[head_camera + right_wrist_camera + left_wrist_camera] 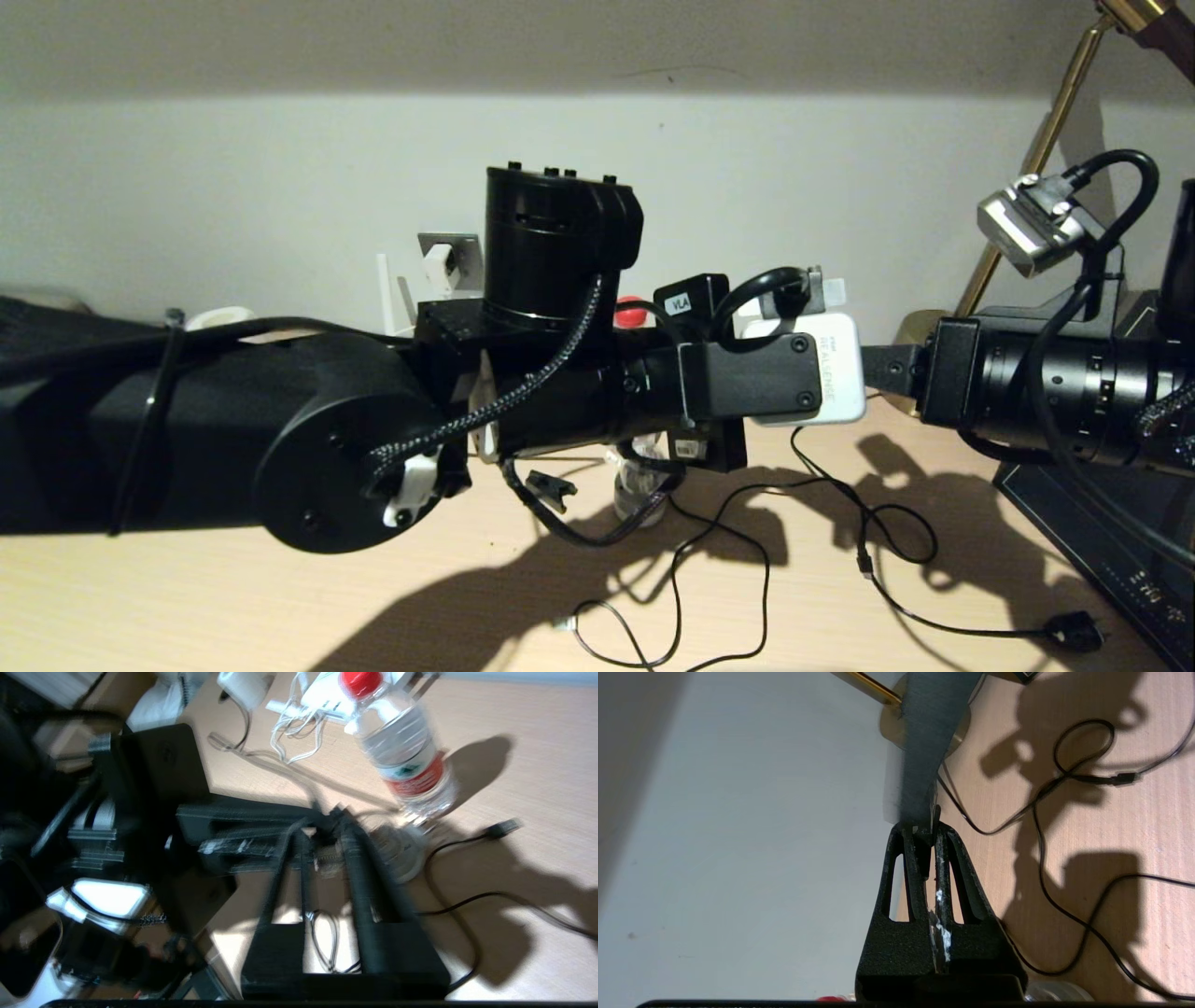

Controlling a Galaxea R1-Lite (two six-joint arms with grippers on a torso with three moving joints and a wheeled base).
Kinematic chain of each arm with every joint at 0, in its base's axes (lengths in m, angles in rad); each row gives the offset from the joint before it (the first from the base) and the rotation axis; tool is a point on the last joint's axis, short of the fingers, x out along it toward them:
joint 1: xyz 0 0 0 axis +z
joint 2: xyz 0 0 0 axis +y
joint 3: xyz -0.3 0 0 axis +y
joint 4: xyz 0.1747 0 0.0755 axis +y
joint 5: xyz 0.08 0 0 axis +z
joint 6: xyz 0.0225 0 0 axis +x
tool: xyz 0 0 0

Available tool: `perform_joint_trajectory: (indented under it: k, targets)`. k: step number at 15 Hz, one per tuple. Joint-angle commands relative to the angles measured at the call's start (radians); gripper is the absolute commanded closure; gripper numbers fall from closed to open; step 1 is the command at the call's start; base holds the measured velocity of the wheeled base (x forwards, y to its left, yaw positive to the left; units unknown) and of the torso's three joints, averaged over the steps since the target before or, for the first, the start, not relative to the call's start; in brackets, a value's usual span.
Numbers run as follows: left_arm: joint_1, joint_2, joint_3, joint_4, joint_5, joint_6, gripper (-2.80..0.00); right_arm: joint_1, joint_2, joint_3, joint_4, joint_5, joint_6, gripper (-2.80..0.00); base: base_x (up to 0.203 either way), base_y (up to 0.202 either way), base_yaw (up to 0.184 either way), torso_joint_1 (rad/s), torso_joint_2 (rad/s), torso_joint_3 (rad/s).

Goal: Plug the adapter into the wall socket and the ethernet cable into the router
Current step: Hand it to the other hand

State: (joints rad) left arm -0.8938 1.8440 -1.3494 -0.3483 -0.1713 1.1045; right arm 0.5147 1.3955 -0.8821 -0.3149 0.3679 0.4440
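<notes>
Grippers meet tip to tip in the air over the table (280, 607), near the wall. The left gripper (924, 833) is pinched almost shut; whether it holds anything small at its tips I cannot tell. The right gripper (327, 828) faces it from the other side, its fingers a narrow gap apart, with nothing clearly held between them.

Behind the left arm, the socket (457, 245) sits on the wall, and a small white block that I take for the adapter (439, 268) appears to be seated in it. If so, that half of the job looks done. Of the router (383, 294) only a white antenna shows beside the socket; the arm hides the body and its ports.

Below the grippers, the ethernet cable (767, 588) lies in loose loops on the table, with what looks like its clear connector (560, 623) resting near the front edge, well apart from both grippers. A bottle (402, 756) stands under the left arm's wrist.

To my eye, the cable step is in hand but not yet started in earnest. Next, one gripper needs to come down, take the cable just behind the connector, and carry it to the router's ports, keeping clear of the bottle and the other cords.
</notes>
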Motion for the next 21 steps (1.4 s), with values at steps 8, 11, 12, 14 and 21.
perform_joint_trajectory:
  k: [8, 11, 12, 14, 21]
  targets:
    - [0.000, -0.002, 0.004, 0.002, -0.004, 0.006, 0.00, 0.001, -0.032, 0.031, -0.010, 0.003, 0.004, -2.80, 0.000, 0.000, 0.000, 0.000, 0.00, 0.000]
    - [0.000, 0.000, 0.004, 0.002, -0.004, 0.006, 0.00, 0.001, -0.033, 0.035, -0.010, 0.003, 0.005, 0.00, 0.000, 0.000, 0.000, 0.000, 0.00, 0.000]
    - [0.000, 0.000, 0.004, 0.002, -0.004, 0.006, 0.00, 0.001, -0.035, 0.037, -0.010, 0.003, 0.005, 0.00, 0.000, 0.000, 0.000, 0.000, 0.00, 0.000]
    - [0.000, -0.002, 0.004, 0.002, -0.004, 0.006, 0.00, 0.001, -0.035, 0.037, -0.009, 0.005, 0.004, 0.00, 0.000, 0.000, 0.000, 0.000, 0.00, 0.000]
    - [0.000, 0.001, -0.001, -0.003, -0.004, 0.005, 0.00, 0.003, -0.035, 0.048, -0.009, 0.008, 0.004, 0.00, 0.000, 0.000, 0.000, 0.000, 0.00, 0.000]
